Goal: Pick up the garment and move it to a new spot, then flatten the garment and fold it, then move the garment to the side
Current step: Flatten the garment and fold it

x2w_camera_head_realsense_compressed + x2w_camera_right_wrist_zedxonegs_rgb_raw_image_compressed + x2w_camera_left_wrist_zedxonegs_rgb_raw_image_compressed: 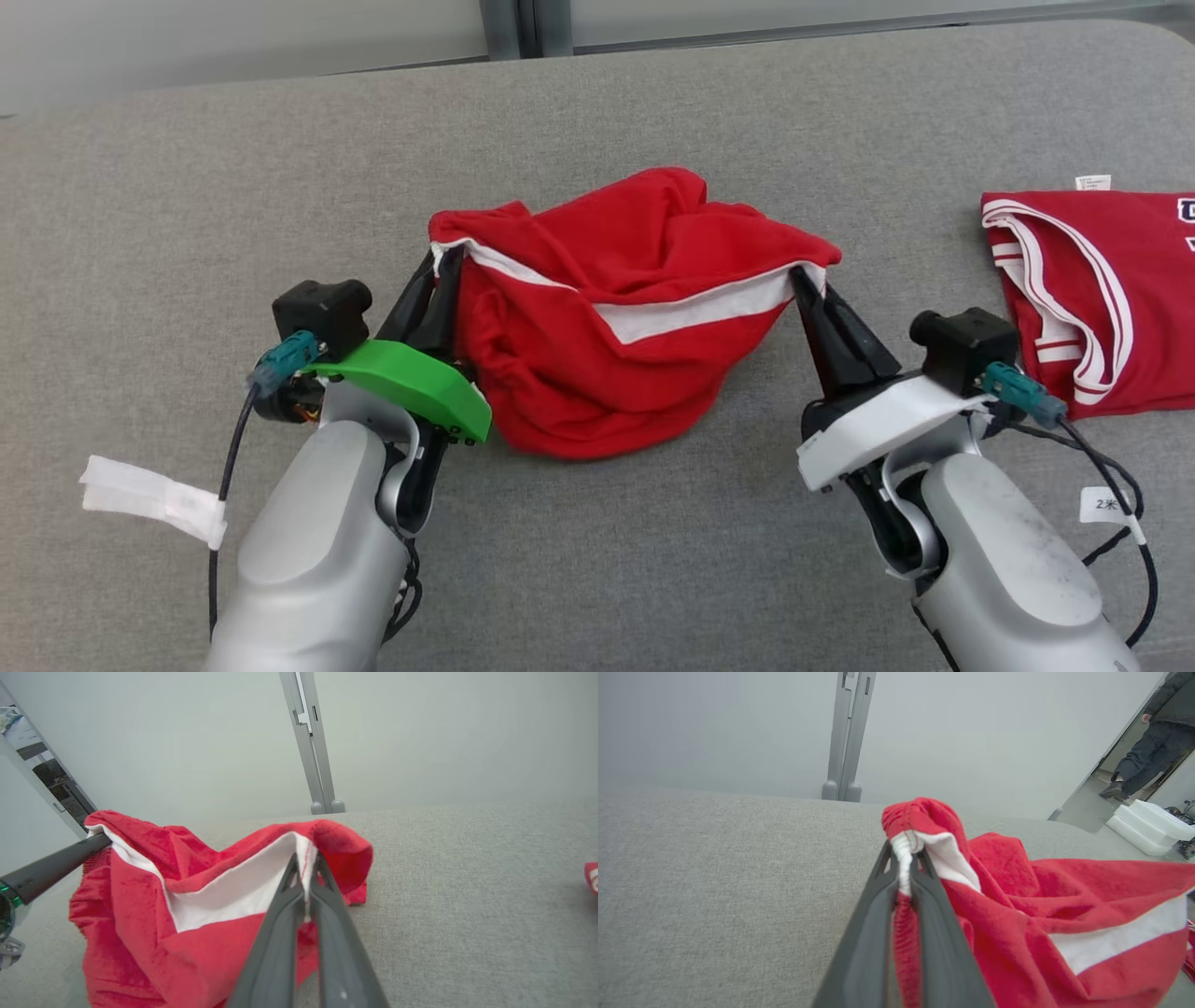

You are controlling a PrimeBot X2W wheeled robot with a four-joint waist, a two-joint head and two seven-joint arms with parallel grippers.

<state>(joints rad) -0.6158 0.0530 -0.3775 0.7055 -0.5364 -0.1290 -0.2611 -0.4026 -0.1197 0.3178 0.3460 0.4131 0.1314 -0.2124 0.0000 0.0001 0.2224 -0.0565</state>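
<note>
**A:** Where is the garment?

**B:** The red garment [616, 345] is in the middle of the grey cloth-covered desk [187, 187]. It is bunched up and strung between the two arms. A white band runs along its near upper edge, and that edge is stretched from one side to the other. The bulk below sags in folds towards the near side.

**A:** What are the left fingers doing?

**B:** The left fingers [420, 308] are closed on the garment's left corner. In the left wrist view a strip of red and white hem is squeezed between them, and a fold of cloth flops over their tips.

**A:** And the right fingers?

**B:** The right fingers [836, 341] are clamped on the right corner. The right wrist view shows the white band's edge nipped between the tips, with red cloth draped over and past them.

**A:** Is anything else on the desk?

**B:** A second red shirt [1111, 289] with white stripes lies flat at the far right, well apart from the held one, and a small white label [1092, 182] sticks out at its far edge. Beyond the desk stands a grey post [523, 28] against a pale wall. The left wrist view catches a person's legs [1143, 760] in dark trousers and some white blocks [1148, 826] on the floor.
</note>
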